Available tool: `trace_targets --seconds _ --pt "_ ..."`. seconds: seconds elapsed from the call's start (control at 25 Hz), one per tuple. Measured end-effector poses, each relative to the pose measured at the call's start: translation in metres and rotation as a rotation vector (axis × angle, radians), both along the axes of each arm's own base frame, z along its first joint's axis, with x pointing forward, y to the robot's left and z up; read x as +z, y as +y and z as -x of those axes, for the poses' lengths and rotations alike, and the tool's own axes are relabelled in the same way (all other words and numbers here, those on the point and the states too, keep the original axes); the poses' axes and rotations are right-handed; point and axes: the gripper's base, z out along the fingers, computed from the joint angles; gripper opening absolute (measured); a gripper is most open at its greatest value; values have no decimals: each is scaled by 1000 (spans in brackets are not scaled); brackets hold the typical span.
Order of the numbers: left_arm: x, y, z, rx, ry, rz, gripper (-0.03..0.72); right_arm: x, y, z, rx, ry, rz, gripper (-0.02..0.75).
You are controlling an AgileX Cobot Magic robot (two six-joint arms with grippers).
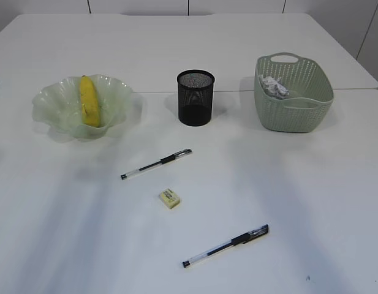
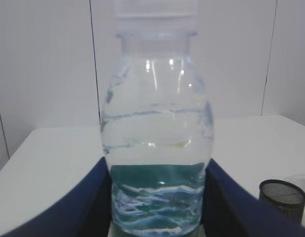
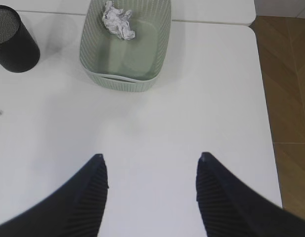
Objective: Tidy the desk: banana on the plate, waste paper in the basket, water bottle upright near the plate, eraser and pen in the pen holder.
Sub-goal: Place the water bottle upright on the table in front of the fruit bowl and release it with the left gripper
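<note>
The water bottle (image 2: 157,148) stands upright between the two dark fingers (image 2: 93,207) of the left pincer (image 2: 157,217), which is clamped on its lower body at the blue-green label; the clear upper part shows water and the white cap reaches the top edge of the left wrist view. In the exterior view only a faint bluish sliver at the far left edge may be this bottle; I cannot tell for sure. The banana (image 1: 89,101) lies in the pale green wavy-edged plate (image 1: 118,92) at the left of the white table (image 1: 268,184), pointing away from the camera. The black mesh pen holder (image 1: 195,98) stands upright in the middle, right of the plate, and no contents show in it from these angles. The crumpled waste paper (image 1: 274,86) sits in the far end of the light green basket (image 1: 311,107) at the right. On the bare table in front of the holder lie one pen (image 1: 155,164), slanted, a yellowish eraser (image 1: 170,198) just in front of that pen, and a second pen (image 1: 225,246) nearer the camera, all apart from each other. The right pincer (image 3: 151,192) hangs with its jaws apart and nothing between them, over bare table, with the basket and its paper well ahead of it and the pen holder off to the upper left.
</note>
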Motion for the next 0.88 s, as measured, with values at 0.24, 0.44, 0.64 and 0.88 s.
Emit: trace_targets --seconds 0.24,0.44,0.64,0.88 --pt "-33 1 -13 51 20 -27 349 0 0 0 6 1 5 428" --pt "-55 0 -28 83 39 -44 349 0 0 0 6 1 5 428" --pt "-73 -1 -40 101 55 -44 349 0 0 0 5 1 7 428" --pt "-99 -2 -49 115 98 -19 349 0 0 0 11 1 15 428"
